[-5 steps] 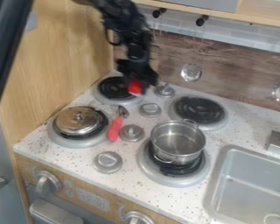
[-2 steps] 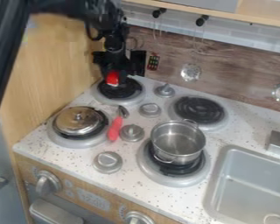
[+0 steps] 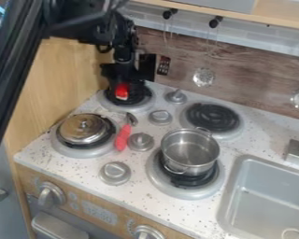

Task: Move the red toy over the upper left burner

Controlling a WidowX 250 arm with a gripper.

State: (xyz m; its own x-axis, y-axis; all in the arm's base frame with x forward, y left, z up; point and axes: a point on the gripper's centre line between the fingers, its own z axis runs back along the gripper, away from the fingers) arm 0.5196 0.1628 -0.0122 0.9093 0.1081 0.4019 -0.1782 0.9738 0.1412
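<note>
While the upper left burner [image 3: 131, 108] extends past both sides, my gripper [image 3: 123, 87] clamps the red toy [image 3: 121, 92] above it.

The pot [image 3: 188, 161] and lid [image 3: 77, 131] are gleaming as smooth, polished metal. The countertop [image 3: 74, 166] is looking smooth and speckled, while the cabinet panel [image 3: 58, 77] is showing pale wood grain. The backboard [image 3: 249, 79] is resembling weathered wood; the sink [image 3: 264, 193] is appearing satin-smooth and grey.

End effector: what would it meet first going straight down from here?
The end effector, holding the red toy, would likely meet the upper left burner first; the gap is unclear.
</note>
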